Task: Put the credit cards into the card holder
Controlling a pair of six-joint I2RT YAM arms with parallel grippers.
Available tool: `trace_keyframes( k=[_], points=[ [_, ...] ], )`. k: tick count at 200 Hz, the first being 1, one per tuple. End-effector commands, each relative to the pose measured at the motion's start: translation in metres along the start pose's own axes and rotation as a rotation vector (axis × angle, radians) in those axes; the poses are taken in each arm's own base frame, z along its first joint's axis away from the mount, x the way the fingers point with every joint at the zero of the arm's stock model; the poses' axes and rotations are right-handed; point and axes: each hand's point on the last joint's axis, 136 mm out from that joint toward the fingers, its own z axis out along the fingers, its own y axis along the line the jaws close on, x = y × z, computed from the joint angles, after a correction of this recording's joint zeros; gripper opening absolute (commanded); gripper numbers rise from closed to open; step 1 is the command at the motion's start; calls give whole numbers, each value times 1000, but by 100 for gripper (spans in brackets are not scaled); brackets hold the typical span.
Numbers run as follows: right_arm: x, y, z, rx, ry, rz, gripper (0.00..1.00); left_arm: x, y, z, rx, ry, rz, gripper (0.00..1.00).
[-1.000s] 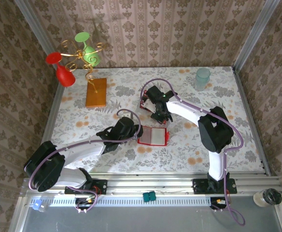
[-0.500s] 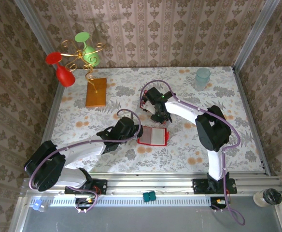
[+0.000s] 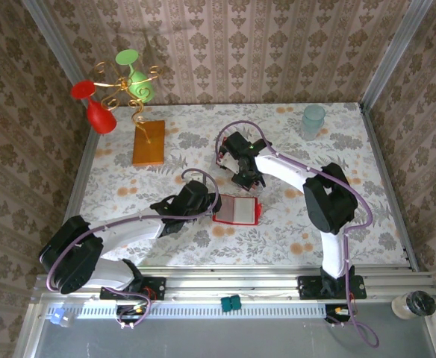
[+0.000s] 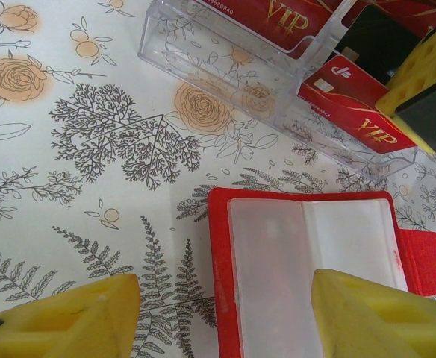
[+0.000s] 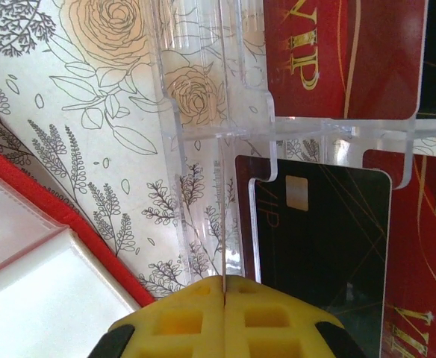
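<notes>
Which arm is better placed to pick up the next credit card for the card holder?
Right. The right gripper, shut, sits at the clear rack holding the credit cards; the left gripper, open, is over the card holder.

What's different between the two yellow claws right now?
The left gripper is open, its fingers wide apart; the right gripper is shut, its pads pressed together. The left one is at the open red card holder; the right one is at the clear tray that holds the cards. Both have yellow fingers.
</notes>
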Motion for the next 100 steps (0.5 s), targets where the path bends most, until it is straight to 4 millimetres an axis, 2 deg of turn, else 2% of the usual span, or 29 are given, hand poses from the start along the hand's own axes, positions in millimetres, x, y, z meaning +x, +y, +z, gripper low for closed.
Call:
trace_keyframes(
  k=[1, 25, 44, 68, 100],
  points=[
    [-12, -4, -42, 35, -70, -8, 0, -10, -10, -1, 26, -18, -4, 63],
    [-16, 1, -68, 18, -129, 38, 0, -10, -9, -2, 21, -19, -2, 63],
    [-14, 4, -79, -9, -149, 137, 0, -9, -6, -3, 16, -19, 0, 63],
    [-6, 17, -84, -86, -154, 276, 0, -6, 0, -4, 3, -13, 3, 63],
    [-1, 51, -79, -276, -175, 464, 0, 0, 8, -6, -21, -1, 22, 63]
  ],
)
